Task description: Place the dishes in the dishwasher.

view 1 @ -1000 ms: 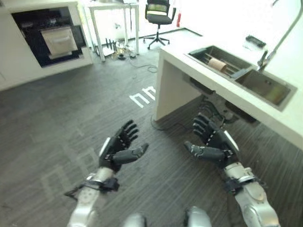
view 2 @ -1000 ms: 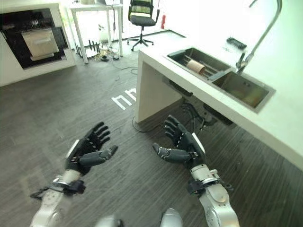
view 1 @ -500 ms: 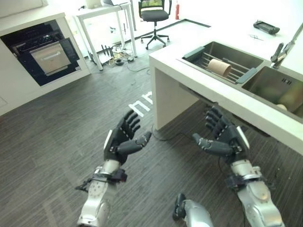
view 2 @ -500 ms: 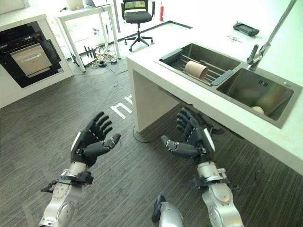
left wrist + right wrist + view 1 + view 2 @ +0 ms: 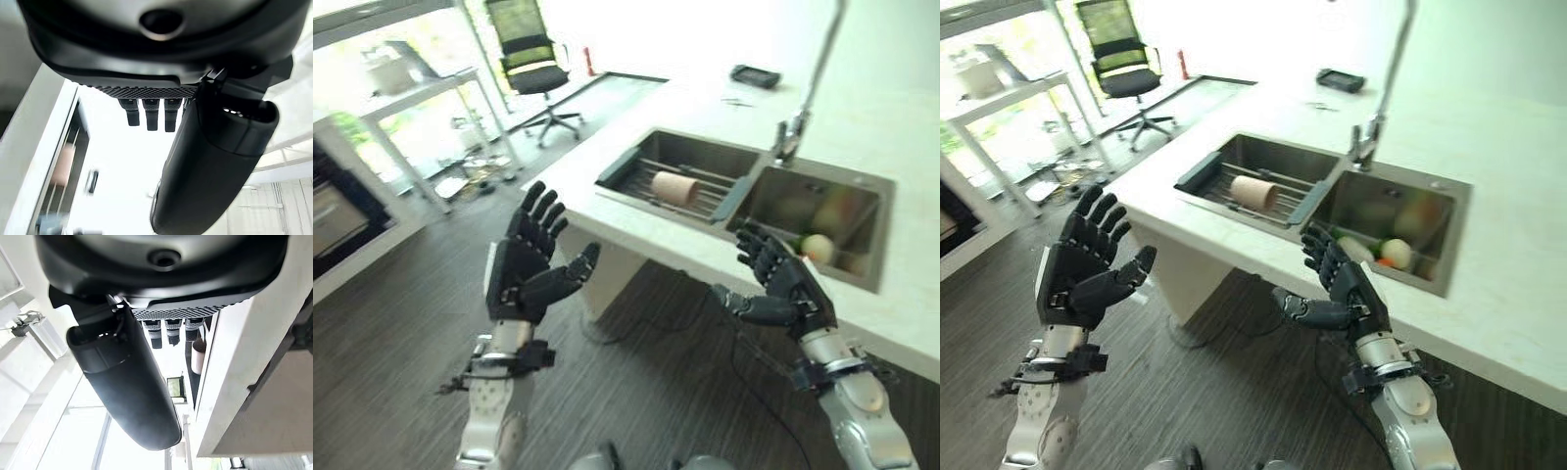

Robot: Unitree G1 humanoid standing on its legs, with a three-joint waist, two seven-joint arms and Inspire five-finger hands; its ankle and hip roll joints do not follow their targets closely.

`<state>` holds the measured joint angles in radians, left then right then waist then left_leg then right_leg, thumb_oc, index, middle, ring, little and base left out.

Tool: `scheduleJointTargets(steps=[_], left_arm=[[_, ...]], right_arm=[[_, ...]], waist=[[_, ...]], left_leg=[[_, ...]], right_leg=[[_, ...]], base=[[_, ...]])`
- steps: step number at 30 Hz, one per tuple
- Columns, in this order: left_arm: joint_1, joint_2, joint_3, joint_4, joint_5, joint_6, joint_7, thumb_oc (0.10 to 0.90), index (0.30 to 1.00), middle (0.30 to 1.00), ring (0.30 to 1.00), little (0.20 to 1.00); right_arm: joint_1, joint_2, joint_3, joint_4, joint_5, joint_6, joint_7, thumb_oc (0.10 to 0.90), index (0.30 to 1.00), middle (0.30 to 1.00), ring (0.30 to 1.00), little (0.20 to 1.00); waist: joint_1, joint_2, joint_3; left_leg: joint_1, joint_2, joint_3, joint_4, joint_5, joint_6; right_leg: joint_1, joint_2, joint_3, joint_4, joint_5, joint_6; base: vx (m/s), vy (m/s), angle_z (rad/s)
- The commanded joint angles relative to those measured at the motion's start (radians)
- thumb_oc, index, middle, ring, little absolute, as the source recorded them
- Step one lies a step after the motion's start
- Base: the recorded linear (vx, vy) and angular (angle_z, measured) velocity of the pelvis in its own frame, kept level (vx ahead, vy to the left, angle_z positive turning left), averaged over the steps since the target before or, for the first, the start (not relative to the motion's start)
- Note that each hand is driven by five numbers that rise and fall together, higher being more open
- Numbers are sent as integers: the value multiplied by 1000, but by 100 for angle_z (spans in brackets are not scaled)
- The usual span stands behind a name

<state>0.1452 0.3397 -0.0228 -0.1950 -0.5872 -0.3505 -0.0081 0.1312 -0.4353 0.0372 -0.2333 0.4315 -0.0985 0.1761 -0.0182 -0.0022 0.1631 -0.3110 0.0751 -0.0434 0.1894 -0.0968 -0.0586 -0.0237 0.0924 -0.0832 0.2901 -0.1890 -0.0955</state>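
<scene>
A tan cup (image 5: 674,187) lies on its side on the rack in the left basin of the steel sink (image 5: 736,194). The right basin holds several rounded fruits and vegetables (image 5: 818,247), blurred. My left hand (image 5: 524,269) is raised over the floor left of the white counter (image 5: 636,230), open with fingers spread and holding nothing. My right hand (image 5: 783,289) hovers open at the counter's front edge, just before the right basin. Straight fingers (image 5: 149,112) show in the left wrist view. The right wrist view has the cup (image 5: 198,357) past the hand (image 5: 127,382).
A tall faucet (image 5: 790,137) stands behind the sink. A dark flat device (image 5: 756,75) lies on the far counter. An office chair (image 5: 530,59) and a white table (image 5: 421,98) stand at the back left. A dark open appliance (image 5: 333,211) is at the left edge.
The camera has swung right towards the counter, so the sink now sits much nearer and the appliance is at the edge. The left hand has risen and the right has sunk a little, both still open.
</scene>
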Motion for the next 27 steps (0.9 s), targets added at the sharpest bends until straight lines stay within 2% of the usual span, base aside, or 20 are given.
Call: scheduleJointTargets(steps=[1,3,8,10,11,12,14,17,18,20,24,27], left_arm=[[-37,33,38,-122,16,-138,-7,800,900,900,900,900],[-67,41,26,-132,49,-126,-17,800,900,900,900,900],[-136,76,28,-106,-20,-55,-58,800,900,900,900,900],[-190,84,18,-79,12,-37,-73,800,900,900,900,900],[-206,84,15,-78,54,-32,-77,800,900,900,900,900],[-211,82,14,-80,82,-33,-86,800,900,900,900,900],[-214,82,18,-95,110,-30,-98,800,900,900,900,900],[-214,82,20,-100,109,-29,-102,800,900,900,900,900],[-218,99,26,-133,69,-33,-96,800,900,900,900,900],[-211,109,15,-145,102,-45,-66,800,900,900,900,900],[-198,121,10,-146,181,-80,-48,800,900,900,900,900],[-201,116,1,-143,147,-64,-82,800,900,900,900,900]], right_arm=[[-71,-13,-44,-143,-18,-65,19,800,900,900,900,900],[-89,-25,-35,-127,22,-62,4,800,900,900,900,900],[-62,-53,-94,-138,68,-61,2,800,900,900,900,900],[-68,-23,-121,-115,72,-78,-31,800,900,900,900,900],[-70,1,-125,-107,74,-77,-45,800,900,900,900,900],[-71,13,-125,-106,76,-68,-52,800,900,900,900,900],[-72,29,-118,-105,63,-53,-59,800,900,900,900,900],[-71,34,-114,-105,49,-50,-59,800,900,900,900,900],[-66,42,-114,-103,30,-67,-82,800,900,900,900,900],[-68,39,-116,-102,45,-69,-104,800,900,900,900,900],[-67,42,-106,-100,43,-88,-101,800,900,900,900,900],[-62,48,-95,-93,41,-111,-137,800,900,900,900,900]], waist=[[55,27,-63],[56,25,-67],[27,16,-79],[12,17,-74],[12,35,-73],[8,48,-64],[7,57,-54],[10,57,-55],[12,22,-40],[1,-7,-39],[-5,-31,-39],[-10,-36,-50]], left_leg=[[24,-32,-6,111,36,-32],[37,-4,31,111,22,-25],[118,-31,53,111,-43,14],[146,-60,18,111,-57,38],[155,-63,9,111,-55,53],[168,-63,5,111,-55,60],[185,-66,25,111,-62,70],[186,-65,36,111,-66,72],[204,-85,94,111,-96,63],[213,-101,124,111,-117,63],[234,-134,137,111,-153,78],[244,-151,136,111,-167,88]], right_leg=[[-30,-97,28,10,-45,159],[-12,-122,14,10,-58,164],[1,-201,13,10,-35,209],[29,-250,7,10,6,232],[67,-267,-32,10,86,241],[63,-272,-54,53,122,242],[3,-282,-80,151,147,233],[-12,-283,-90,161,149,230],[-50,-247,-187,10,117,243],[-123,-248,-183,10,116,239],[-197,-280,-199,10,212,265],[-208,-278,-199,10,208,276]], base=[[242,308,-173],[248,424,-104],[194,365,-56],[277,442,21],[317,480,18],[224,354,24],[111,206,0],[81,44,-10],[176,-10,-11],[182,-35,-65],[166,-83,-31],[199,-176,-5]])
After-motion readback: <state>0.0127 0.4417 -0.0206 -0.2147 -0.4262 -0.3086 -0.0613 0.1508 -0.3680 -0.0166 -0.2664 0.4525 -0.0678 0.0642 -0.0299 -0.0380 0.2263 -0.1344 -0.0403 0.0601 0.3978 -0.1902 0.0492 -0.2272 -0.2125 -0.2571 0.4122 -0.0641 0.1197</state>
